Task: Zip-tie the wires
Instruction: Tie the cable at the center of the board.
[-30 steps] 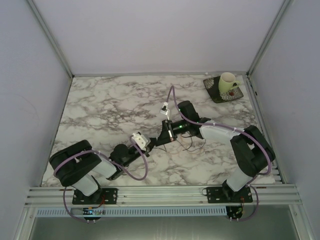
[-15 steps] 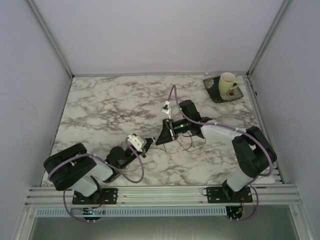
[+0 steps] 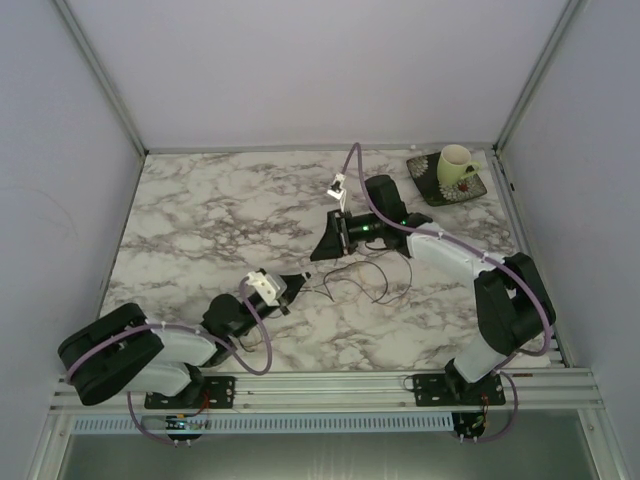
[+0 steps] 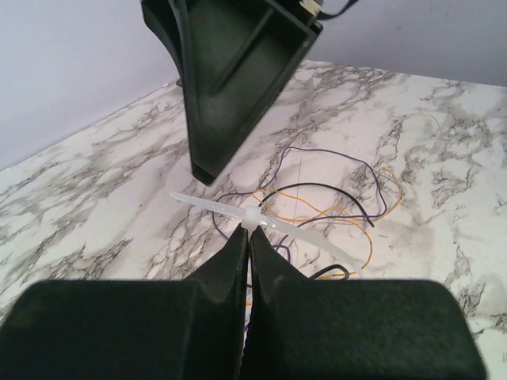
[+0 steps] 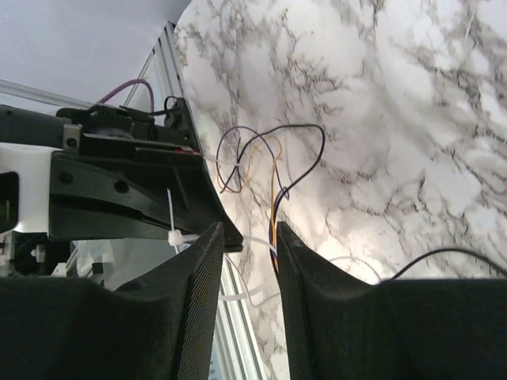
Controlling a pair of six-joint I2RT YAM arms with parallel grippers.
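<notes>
The wires [image 3: 362,281] are thin purple, orange and black strands lying in loose loops mid-table; they also show as wires [image 4: 333,190] and wires [image 5: 269,158]. A white zip tie [image 4: 253,220] lies across the tips of my left gripper [image 4: 249,229], which is shut on it just below its head. From above, the left gripper [image 3: 298,283] sits at the left edge of the loops. My right gripper [image 3: 322,250] hangs just behind them, and the right gripper [image 5: 249,233] is open with strands running past its right finger. Its fingers [image 4: 238,71] loom above the tie.
A cream cup [image 3: 456,164] stands on a dark saucer [image 3: 438,190] at the back right corner. A metal rail [image 3: 330,385] runs along the near edge, and enclosure walls close in the table's sides and back.
My right gripper has opened and pulled back toward the rear, uncovering the wires. My left arm has risen slightly, still pinching the zip tie.
</notes>
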